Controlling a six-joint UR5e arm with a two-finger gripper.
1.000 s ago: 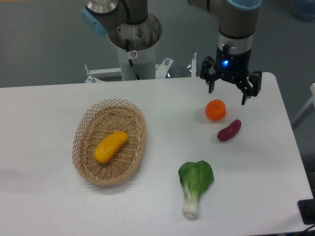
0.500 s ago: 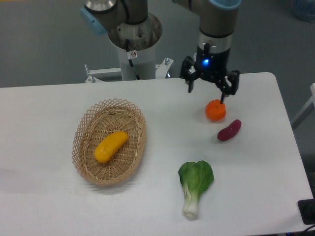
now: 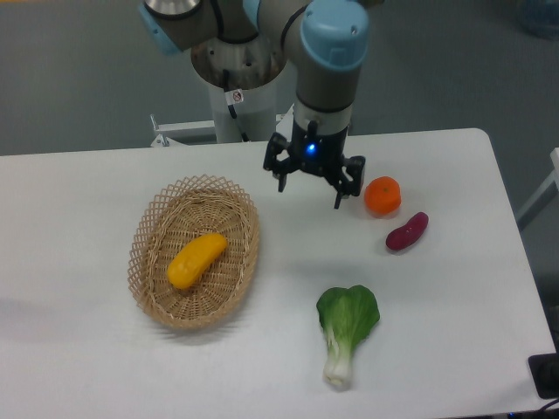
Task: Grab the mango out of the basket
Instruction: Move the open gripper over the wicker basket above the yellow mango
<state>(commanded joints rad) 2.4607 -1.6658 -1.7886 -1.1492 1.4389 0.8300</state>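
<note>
Camera view, fixed and looking down at the counter (image 3: 87,367): the mango (image 3: 196,259) lies slantwise in the middle of the wicker basket (image 3: 148,229), untouched. The gripper (image 3: 310,187) hangs above bare counter between the basket's right rim and the tangerine (image 3: 383,195), its jaws spread wide and holding nothing, a blue light glowing on its body. Beside the tangerine lies a purple sweet potato (image 3: 406,231), and nearer the front edge a bok choy (image 3: 346,330), both well apart from the basket.

By my reading, the step in hand is the approach: the arm is on its way to the basket and no grasp has begun. The next move calls for carrying the gripper left until it stands over the mango, turning the wrist so the jaws straddle the fruit's narrow width rather than its length, then descending inside the lattice rim without catching the weave.
</note>
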